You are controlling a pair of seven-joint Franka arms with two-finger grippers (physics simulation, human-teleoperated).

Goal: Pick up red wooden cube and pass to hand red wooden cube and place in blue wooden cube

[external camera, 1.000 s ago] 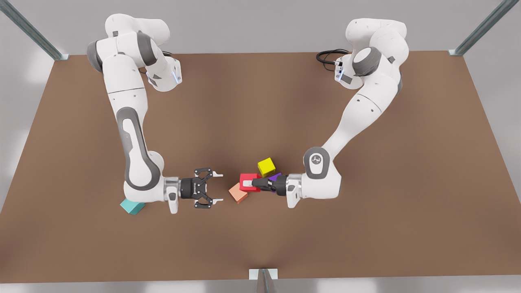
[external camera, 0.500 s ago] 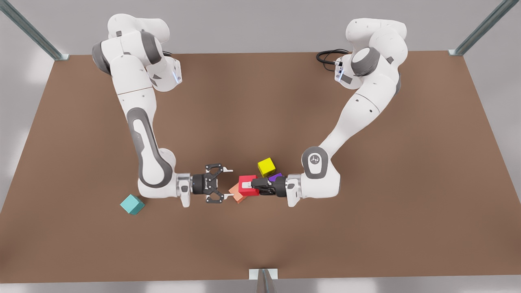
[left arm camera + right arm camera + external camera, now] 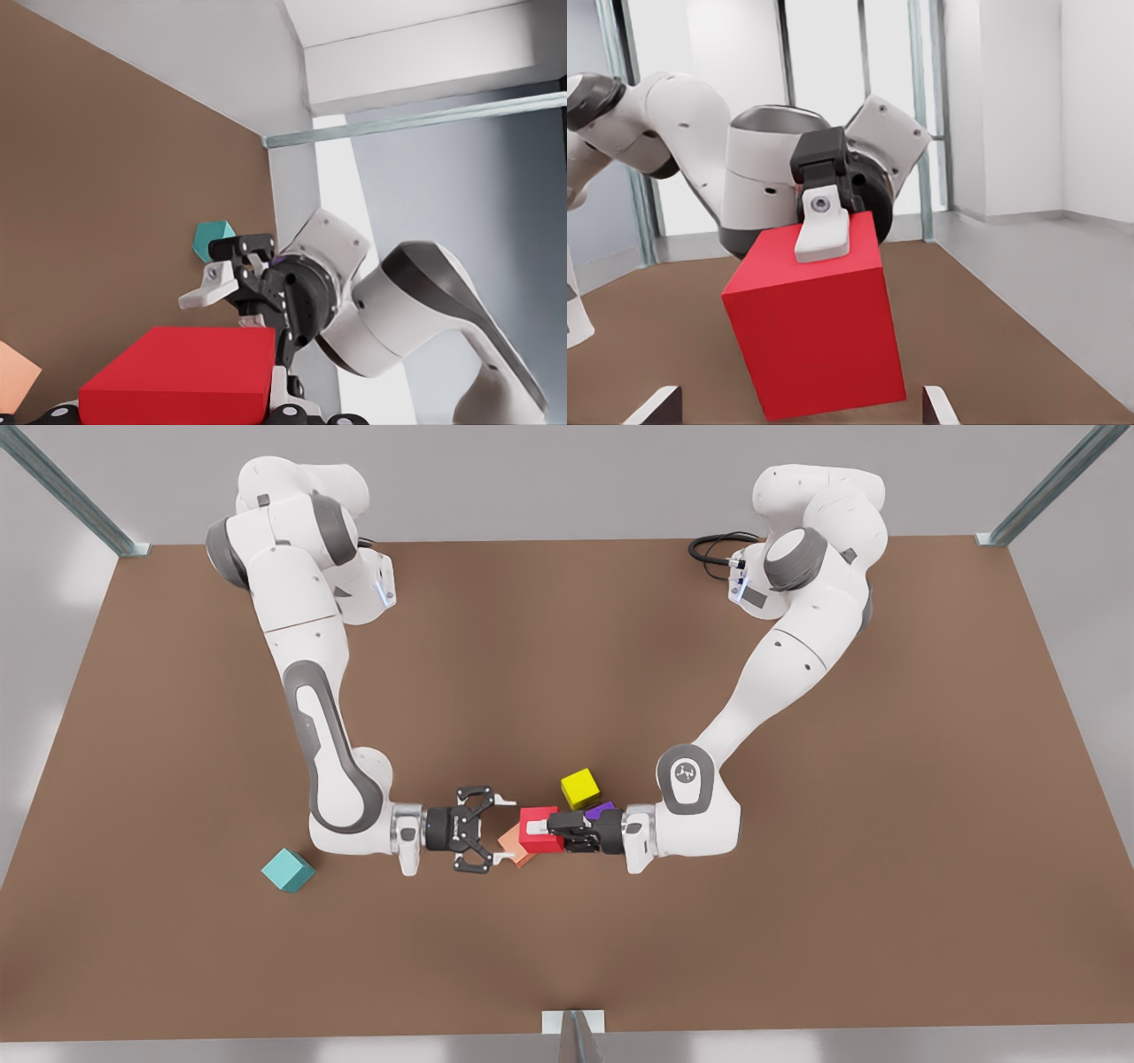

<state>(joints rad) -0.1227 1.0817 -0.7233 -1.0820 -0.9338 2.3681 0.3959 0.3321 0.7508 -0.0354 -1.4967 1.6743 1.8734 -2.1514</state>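
The red wooden cube [image 3: 541, 843] is held off the table near its middle, with my left gripper [image 3: 537, 829], the slim black one on the front view's right arm, shut on it. One of its white pads [image 3: 822, 232] presses the cube's upper face [image 3: 815, 341]. The hand, my right gripper [image 3: 506, 828], faces the cube from the front view's left. It is open, and its white fingertips [image 3: 657, 405] stand just short of the cube on either side. The blue wooden cube [image 3: 288, 870] lies on the table behind the hand's arm, seen past the hand [image 3: 226, 305] as a teal block [image 3: 213, 239].
A salmon-orange cube [image 3: 516, 841] lies on the table under the meeting grippers. A yellow cube [image 3: 580, 788] and a purple cube [image 3: 601, 810] sit beside the left gripper's wrist. The brown table [image 3: 567, 646] is framed by metal posts at its corners.
The hand's arm has swung toward the front view's right, uncovering the blue cube and bringing its open fingers up to the red cube. The left gripper with the cube has barely moved.
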